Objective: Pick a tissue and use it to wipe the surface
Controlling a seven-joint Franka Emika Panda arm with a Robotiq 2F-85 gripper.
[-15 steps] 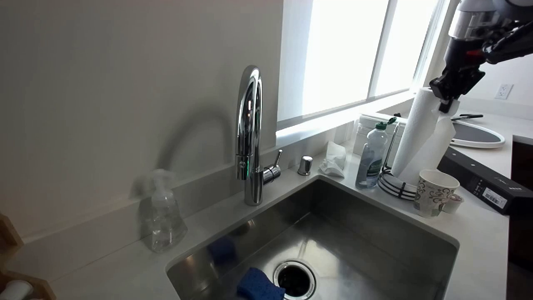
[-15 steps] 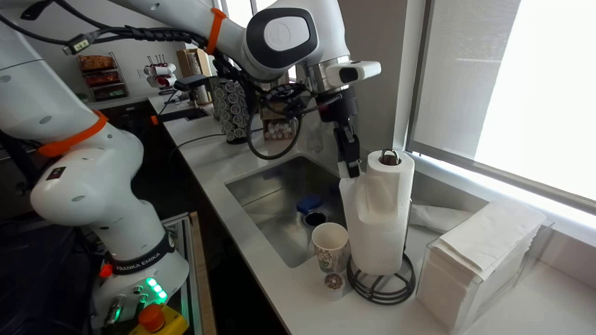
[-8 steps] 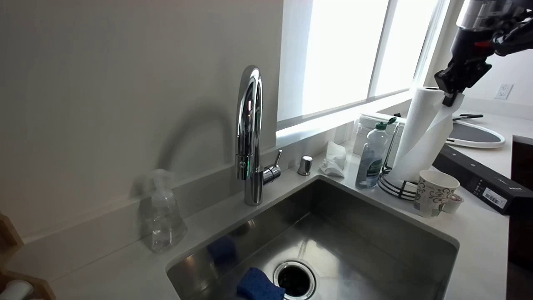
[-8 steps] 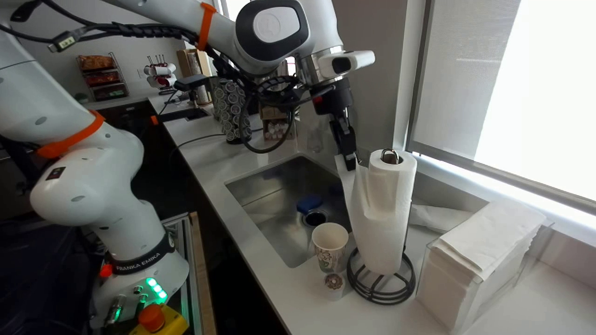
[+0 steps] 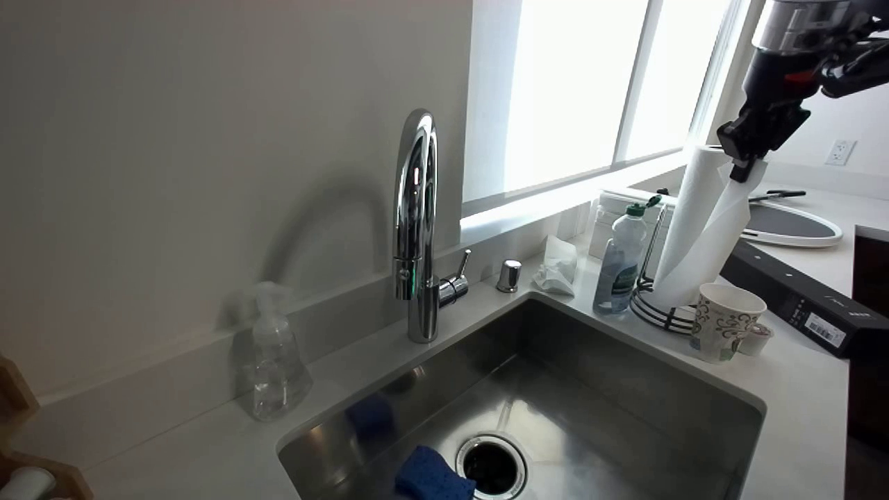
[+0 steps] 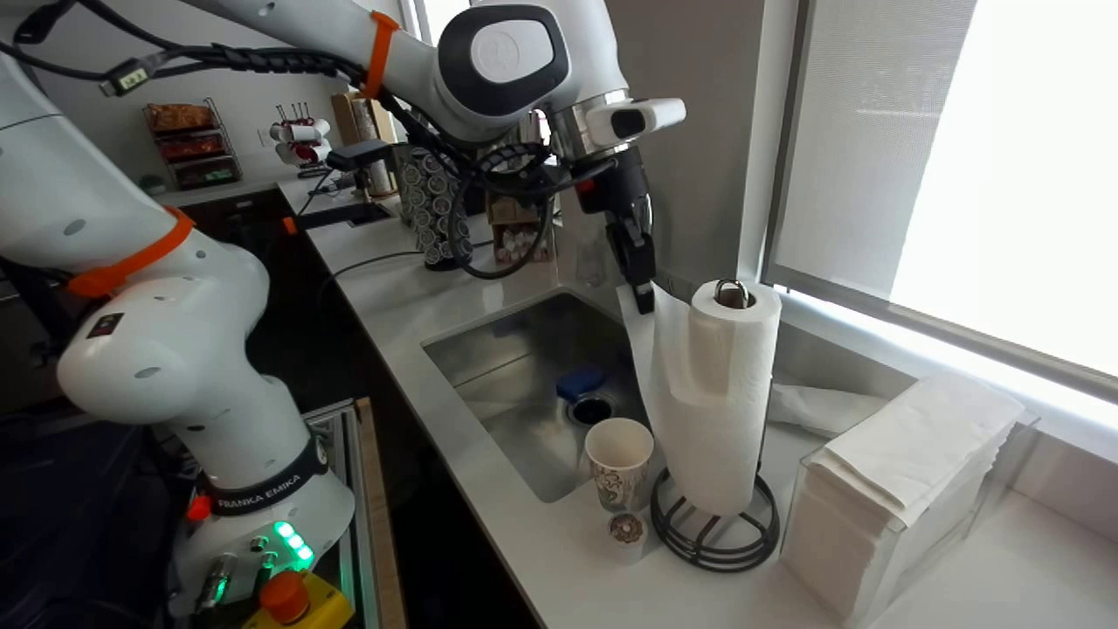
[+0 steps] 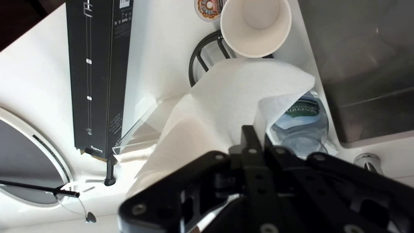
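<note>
The tissue [image 5: 719,232] is a thin white paper-towel sheet hanging from my gripper [image 5: 742,172] beside the upright white paper roll [image 5: 693,201]. In an exterior view the sheet [image 6: 665,349] spreads from the fingertips down along the side of the roll [image 6: 738,402] and looks joined to it. My gripper [image 6: 645,301] is shut on the sheet's upper edge, just beside the roll's top. In the wrist view a fold of the tissue [image 7: 234,94] runs between the nearly closed fingers of the gripper [image 7: 261,134]. The sheet's lower part is hidden behind the cup in an exterior view.
The roll stands on a black wire holder [image 6: 716,555]. A paper cup [image 6: 619,463], a coffee pod [image 6: 627,535] and a soap bottle [image 5: 620,260] stand close by. A napkin holder [image 6: 908,489], black box [image 5: 806,298], sink [image 5: 597,417] with blue sponge [image 5: 432,474], and tall faucet [image 5: 417,222] are around.
My gripper has moved away from the roll, up and to the left in an exterior view, drawing the sheet out with it. The sheet now stands further off the roll.
</note>
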